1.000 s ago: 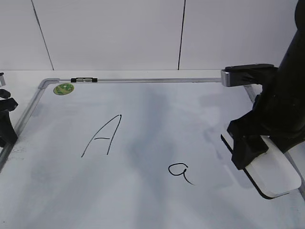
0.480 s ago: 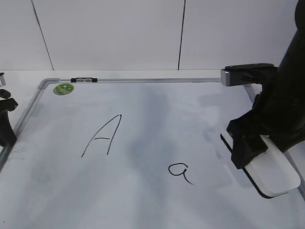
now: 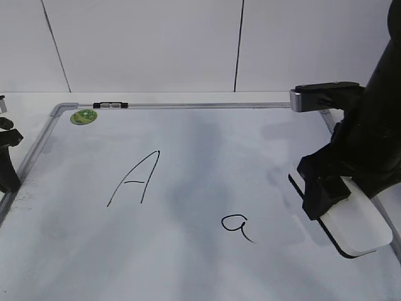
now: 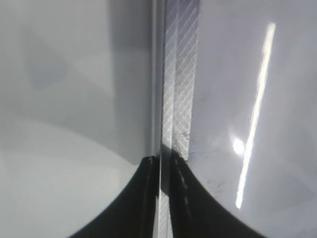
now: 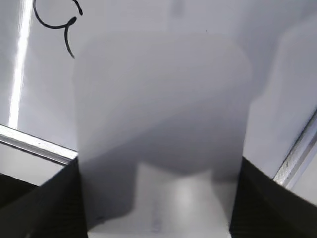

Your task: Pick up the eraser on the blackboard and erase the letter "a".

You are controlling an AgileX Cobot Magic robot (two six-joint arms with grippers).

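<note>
The white eraser (image 3: 358,227) with its black underside hangs tilted just above the right side of the blackboard (image 3: 200,157), and my right gripper (image 3: 338,202) is shut on it. In the right wrist view the eraser (image 5: 163,124) fills the space between the black fingers (image 5: 49,208). The small letter "a" (image 3: 237,226) lies left of the eraser, untouched, and shows at the upper left as the letter "a" (image 5: 57,20). At the board's left edge my left gripper (image 3: 6,164) stands. Its jaws (image 4: 163,171) are closed on the silver frame (image 4: 181,74).
A large capital "A" (image 3: 135,179) is drawn left of centre. A round green sticker (image 3: 83,116) and a small black clip (image 3: 110,105) sit at the board's far left corner. My right gripper hides the far right corner. A white wall rises behind.
The left gripper's jaws have drawn together on the frame rail. The right gripper and eraser have crept slightly left and up.
</note>
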